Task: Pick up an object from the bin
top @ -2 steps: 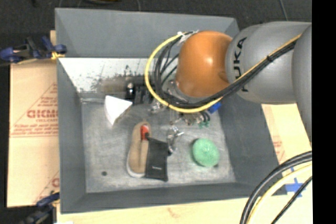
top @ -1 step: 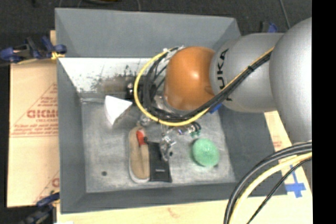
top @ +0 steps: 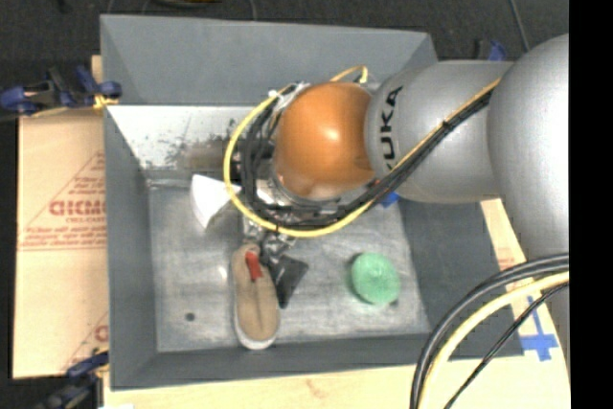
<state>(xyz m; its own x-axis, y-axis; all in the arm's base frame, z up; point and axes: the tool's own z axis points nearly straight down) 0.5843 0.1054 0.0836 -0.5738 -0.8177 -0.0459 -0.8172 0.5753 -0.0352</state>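
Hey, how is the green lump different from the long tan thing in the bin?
The green lump is roundish and compact, while the tan thing is long and oval, like a shoe sole, and clearly bigger. The green lump lies alone on the view's right. The tan thing lies just below the gripper, with a black thing at its side. Both rest on the floor of the bin, near its front wall.

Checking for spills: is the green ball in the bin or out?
In: the green ball lies on the floor of the bin, inside its walls, near the right one.
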